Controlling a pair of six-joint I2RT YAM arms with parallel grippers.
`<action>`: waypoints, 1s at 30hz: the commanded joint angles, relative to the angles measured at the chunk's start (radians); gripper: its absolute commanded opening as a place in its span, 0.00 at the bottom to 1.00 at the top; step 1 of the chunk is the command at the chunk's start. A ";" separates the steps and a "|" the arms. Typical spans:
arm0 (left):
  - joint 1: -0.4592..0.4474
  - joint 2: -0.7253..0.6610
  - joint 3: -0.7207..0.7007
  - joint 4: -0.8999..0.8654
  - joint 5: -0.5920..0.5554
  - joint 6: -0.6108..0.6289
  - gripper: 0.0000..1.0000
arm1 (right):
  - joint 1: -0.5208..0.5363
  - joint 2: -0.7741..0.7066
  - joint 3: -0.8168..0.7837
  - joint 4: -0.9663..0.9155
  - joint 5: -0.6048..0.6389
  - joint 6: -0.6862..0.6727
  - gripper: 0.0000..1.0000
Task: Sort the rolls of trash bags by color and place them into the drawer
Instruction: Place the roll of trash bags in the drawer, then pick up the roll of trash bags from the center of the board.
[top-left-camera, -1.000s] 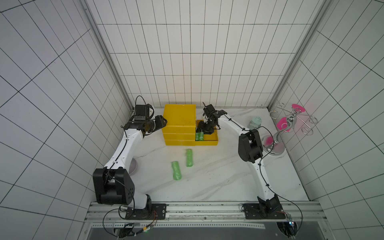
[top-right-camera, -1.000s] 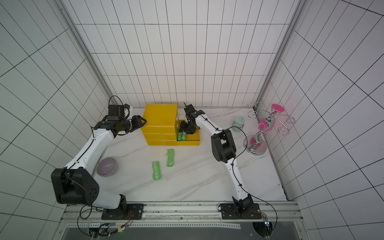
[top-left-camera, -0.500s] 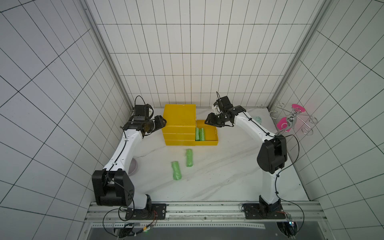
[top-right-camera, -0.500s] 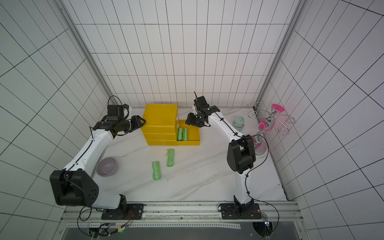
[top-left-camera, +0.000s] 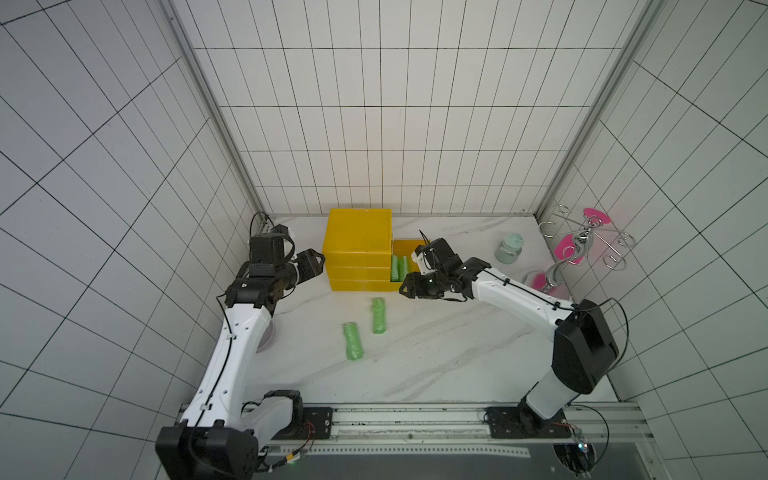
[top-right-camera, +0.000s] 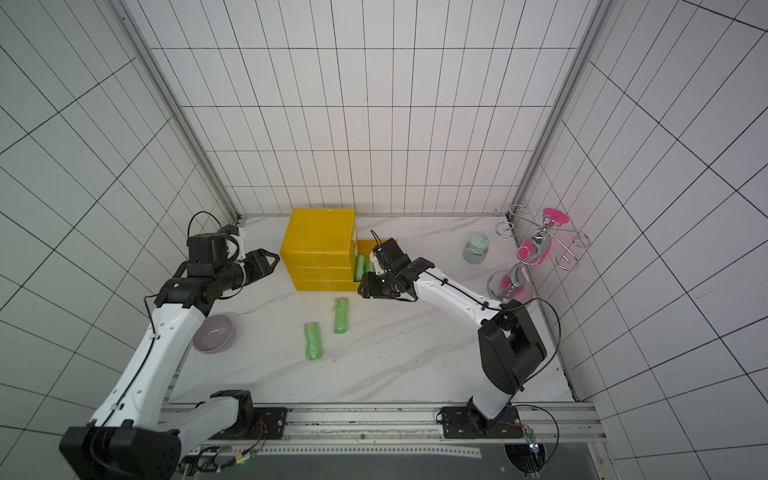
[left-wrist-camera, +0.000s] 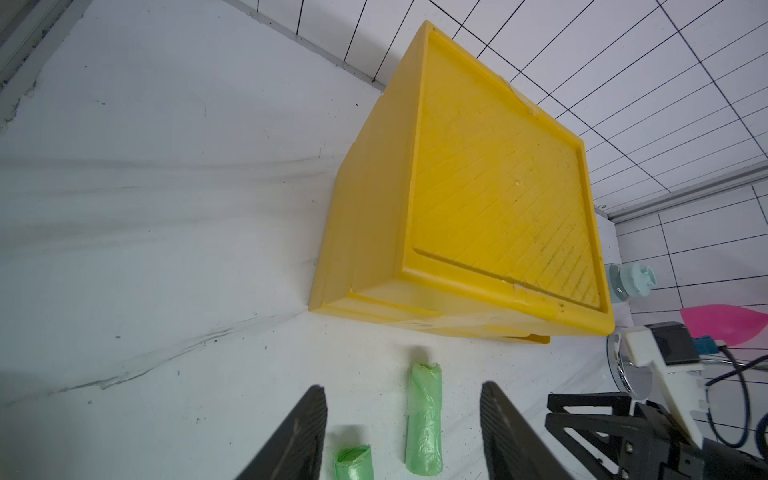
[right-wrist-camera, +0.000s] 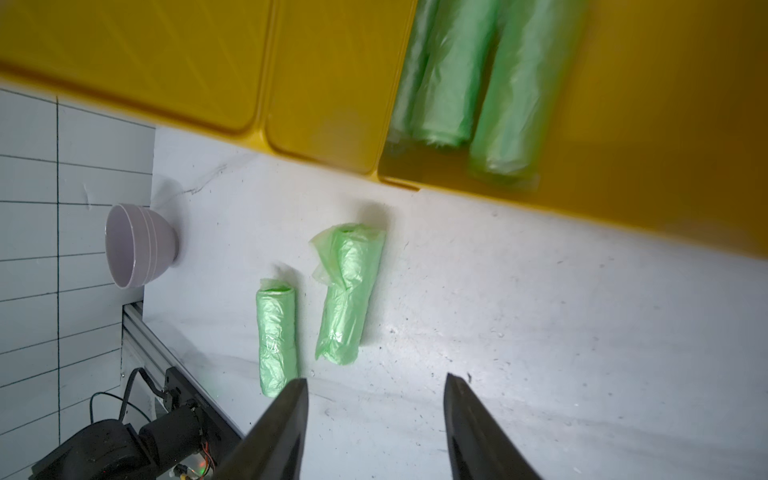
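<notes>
So far, at least two green rolls (right-wrist-camera: 507, 95) lie in the pulled-out drawer (right-wrist-camera: 665, 124), two loose rolls (right-wrist-camera: 349, 295) wait on the table (right-wrist-camera: 540, 311) near it, and my left gripper (left-wrist-camera: 403, 395) and right gripper (right-wrist-camera: 376, 386) both gape, holding nothing.

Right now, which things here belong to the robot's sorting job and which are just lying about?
Job: two green rolls on the table; green rolls in the open drawer; yellow drawer unit.
Lying about: lavender bowl; mint jar; wire rack.

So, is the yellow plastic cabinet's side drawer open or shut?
Open: the drawer sticks out beside the cabinet, light green plastic rolls lying exposed inside.
</notes>
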 joint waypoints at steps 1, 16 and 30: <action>0.000 -0.084 -0.077 -0.042 0.013 -0.028 0.60 | 0.065 0.024 -0.071 0.140 0.018 0.078 0.59; -0.031 -0.217 -0.171 -0.088 0.037 -0.055 0.63 | 0.161 0.278 -0.045 0.294 0.055 0.187 0.60; -0.032 -0.164 -0.152 -0.061 0.028 -0.039 0.63 | 0.148 0.261 -0.073 0.314 0.019 0.207 0.23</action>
